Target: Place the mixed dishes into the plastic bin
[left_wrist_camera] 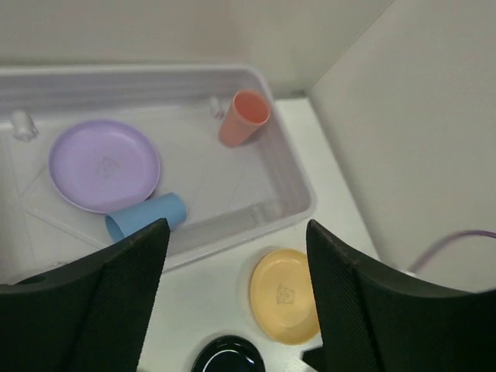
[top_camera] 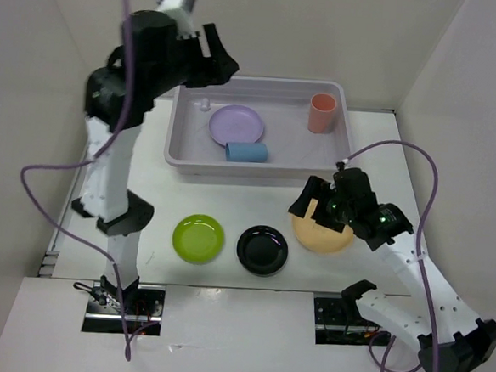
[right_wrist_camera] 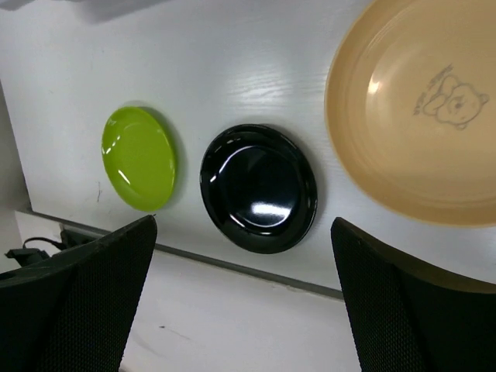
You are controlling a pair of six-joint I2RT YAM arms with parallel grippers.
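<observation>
The step in hand looks like the pickup of the black plate, which lies flat on the worktop (top_camera: 230, 203) toward its near edge, just left of the orange plate. A flat plate gives nothing to pinch from straight above. The right claw (top_camera: 330, 210) would do best to come down tilted at the rim, slip one finger under the lip and the other inside it, close firmly, then lift high enough to clear the bin wall. That claw is spread wide and has hold of nothing. It hangs over the orange plate's far left part in the top view. In its own wrist view the orange plate sits up and to the right of the gap between the fingers, with the black plate (right_wrist_camera: 260, 188) nearer that gap, so it likely needs a shift toward the black rim before it drops. The green plate (top_camera: 198, 238) lies left of the black one, both toward the near edge. In the bin are the lavender plate (top_camera: 236, 124), the blue cup (top_camera: 246, 152) on its side and the salmon cup (top_camera: 322, 113) upright; the bare floor between plate and salmon cup seems a good landing spot. The left claw (left_wrist_camera: 236, 260) hovers above the bin, agape and empty.
</observation>
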